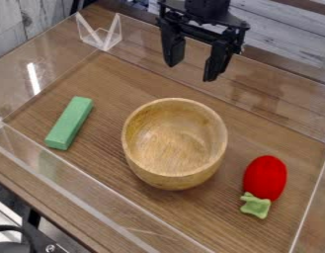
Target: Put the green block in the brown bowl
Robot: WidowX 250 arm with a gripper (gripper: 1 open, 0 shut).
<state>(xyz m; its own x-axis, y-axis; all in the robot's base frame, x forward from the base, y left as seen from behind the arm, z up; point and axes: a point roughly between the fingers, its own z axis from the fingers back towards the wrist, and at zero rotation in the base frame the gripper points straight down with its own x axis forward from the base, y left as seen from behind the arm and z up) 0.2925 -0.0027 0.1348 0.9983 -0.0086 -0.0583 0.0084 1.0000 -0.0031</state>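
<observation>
We see the green block (70, 123) lying flat on the wooden bench (257, 128), on the left side of the view. It is a long, thin rectangular bar in a plain, matte light green, with soft edges and no markings that we can make out. It lies at a slant, its far end tipped toward the right, and nothing touches it.

To its right, near but apart from it, stands the brown bowl (176, 142). We read it as turned wood: round, pale tan, with thick walls and a broad rounded rim. Streaks of grain run across its inner floor, which looks darker and mottled toward the middle. The bowl holds nothing that we can see.

Further right, close to the near edge, lies a red strawberry-like toy (265, 178), smooth and egg-shaped, with a small green leaf piece (256, 207) at its near end, resting on the bench.

The bench top shows brown wood planks with fine straight grain. A low clear plastic wall (72, 193) frames it, glossy and catching reflections, and a small clear triangular bracket (99, 33) stands at the far left corner.

Above the far side of the bench, behind the bowl, hangs the black pincer (194, 57), pointing down. Its two dark fingers stand spread wide with open air between them, and they pinch nothing. It is well apart from the green block.
</observation>
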